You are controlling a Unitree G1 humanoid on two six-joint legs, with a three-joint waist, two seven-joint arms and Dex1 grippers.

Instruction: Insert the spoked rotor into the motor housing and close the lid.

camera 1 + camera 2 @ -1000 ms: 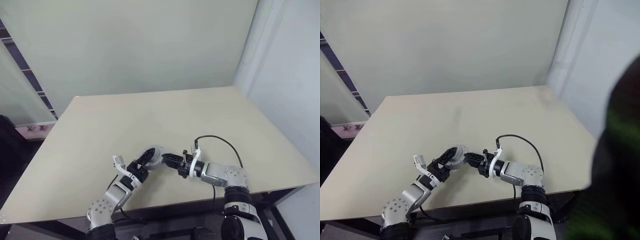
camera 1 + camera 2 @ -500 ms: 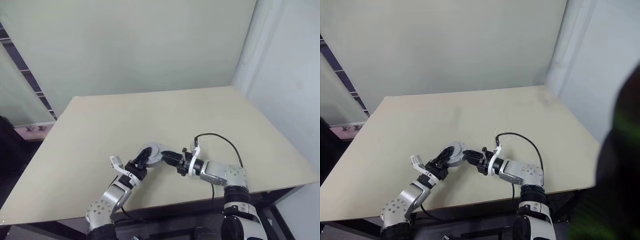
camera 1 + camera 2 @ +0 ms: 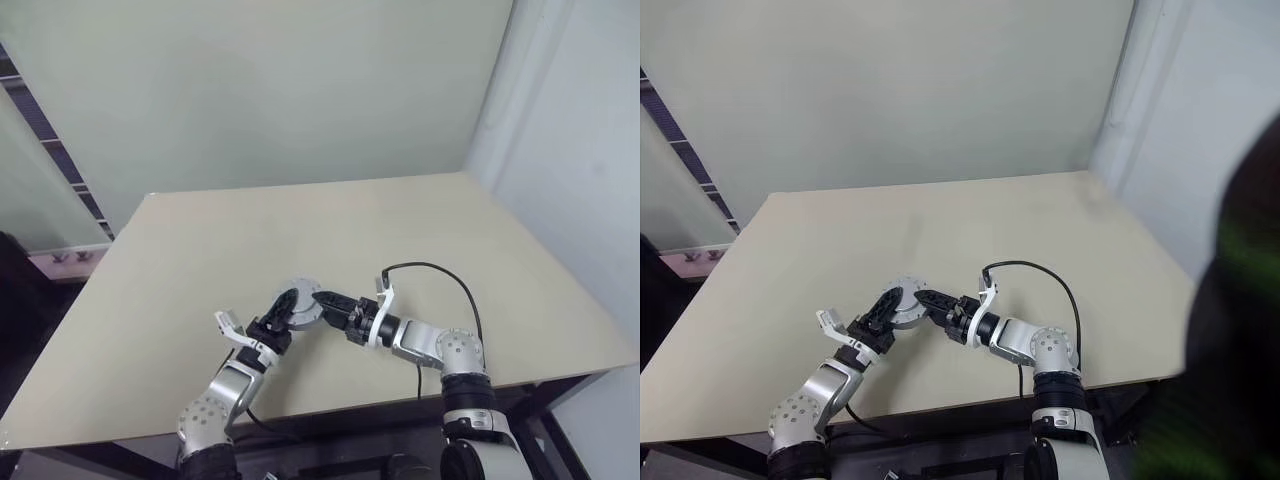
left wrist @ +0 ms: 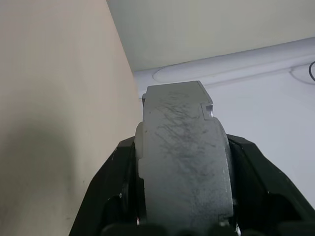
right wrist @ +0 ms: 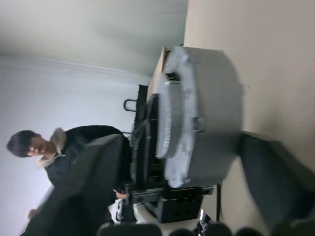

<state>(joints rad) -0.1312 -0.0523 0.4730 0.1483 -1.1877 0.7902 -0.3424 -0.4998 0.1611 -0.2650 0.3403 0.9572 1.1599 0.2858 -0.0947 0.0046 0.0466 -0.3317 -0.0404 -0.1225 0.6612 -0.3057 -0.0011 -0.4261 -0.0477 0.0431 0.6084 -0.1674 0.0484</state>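
The motor housing is a grey round drum held just above the table near its front edge. My left gripper is shut on it, with a black finger on each side of its rim. In the right wrist view a thinner grey disc, the lid, lies flat against one face of the housing. My right gripper reaches in from the right and is open, its fingers spread wide on either side of the drum. The spoked rotor is hidden.
A black cable loops over my right forearm. A pale wall stands behind the table and a white wall runs along its right side. A person in dark clothes shows in the background of the right wrist view.
My left gripper has closed on the housing and my right gripper has opened off it. The housing now sits slightly higher and further left in the picture.
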